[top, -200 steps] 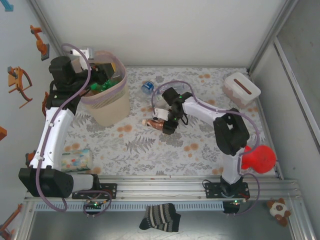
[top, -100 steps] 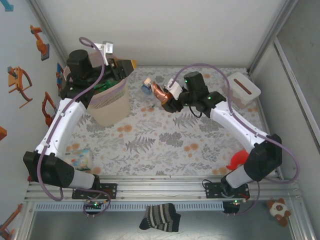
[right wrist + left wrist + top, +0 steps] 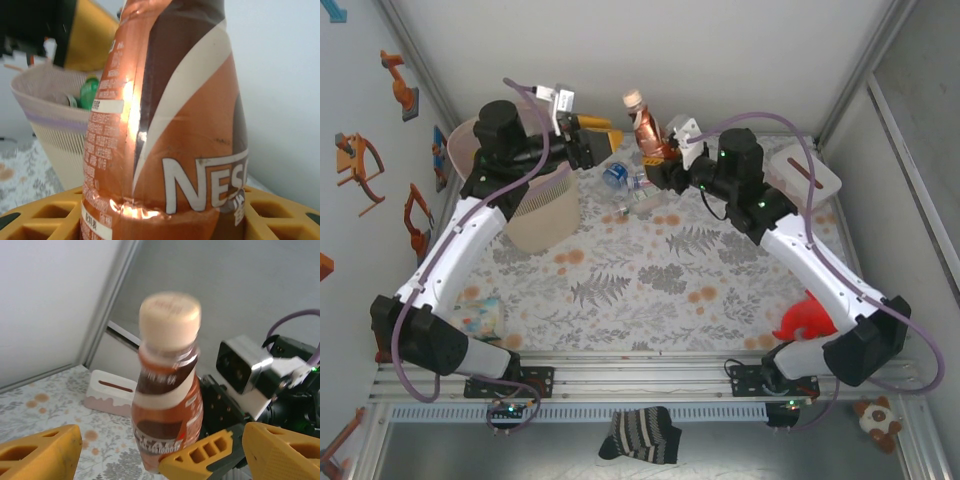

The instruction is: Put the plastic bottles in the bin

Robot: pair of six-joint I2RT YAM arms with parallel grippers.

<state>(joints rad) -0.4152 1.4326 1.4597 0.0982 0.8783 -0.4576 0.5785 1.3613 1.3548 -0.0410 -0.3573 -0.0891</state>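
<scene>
The right gripper grips a brown bottle by its lower body. The bottle is upright, cream cap on top, and is held above the far part of the bench. The left gripper stands wide open just beside it. In the left wrist view the bottle shows between its yellow fingers, apart from both. The pink bin stands on the bench under the left arm, with a green bottle inside. A blue bottle lies on the bench beside the bin.

White arms, black joints, lilac cables, yellow gripper fingers
</scene>
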